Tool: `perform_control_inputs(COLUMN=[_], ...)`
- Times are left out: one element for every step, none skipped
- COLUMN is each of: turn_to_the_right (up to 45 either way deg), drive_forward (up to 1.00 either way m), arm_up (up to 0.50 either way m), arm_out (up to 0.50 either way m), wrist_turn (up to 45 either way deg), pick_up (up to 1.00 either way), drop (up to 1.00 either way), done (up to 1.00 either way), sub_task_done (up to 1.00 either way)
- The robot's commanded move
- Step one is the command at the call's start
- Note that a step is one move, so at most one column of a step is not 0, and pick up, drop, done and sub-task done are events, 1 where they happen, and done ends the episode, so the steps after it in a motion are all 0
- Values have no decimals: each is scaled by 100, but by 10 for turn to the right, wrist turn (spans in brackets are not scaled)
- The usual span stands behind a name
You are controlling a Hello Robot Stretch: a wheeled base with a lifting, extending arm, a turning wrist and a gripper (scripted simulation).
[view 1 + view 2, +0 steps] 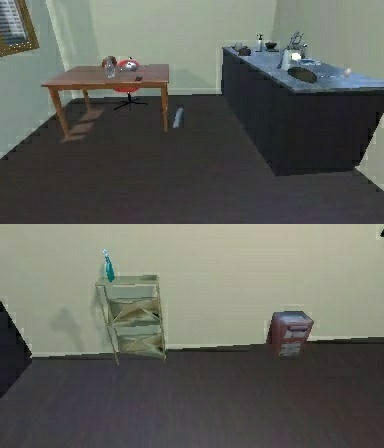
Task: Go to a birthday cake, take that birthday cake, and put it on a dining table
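We see a bench (90,77) at ten o'clock with a chair (128,95) behind it, and a longer bench (300,115) at two. Sideways, a bottle (107,267) stands on a shelf (135,319) at eleven, and a box (290,332) at one.

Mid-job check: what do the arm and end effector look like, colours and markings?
Their colours and markings cannot be told from these feeds. The arm side view's bottom edge has dark floor, with a wire shelf rack and a reddish box against the wall.

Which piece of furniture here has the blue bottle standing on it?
The pale, narrow shelf rack against the wall in the arm side view; the blue bottle stands at its top left corner. The wooden table and dark counter are wide pieces.
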Motion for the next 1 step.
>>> perform_control_inputs(turn_to_the_right=[0], drive_forward=[100], arm_up=[0], arm_out=[0], wrist_turn=[0], pick_up=[0], drop=[0], done=[0], sub_task_done=[0])
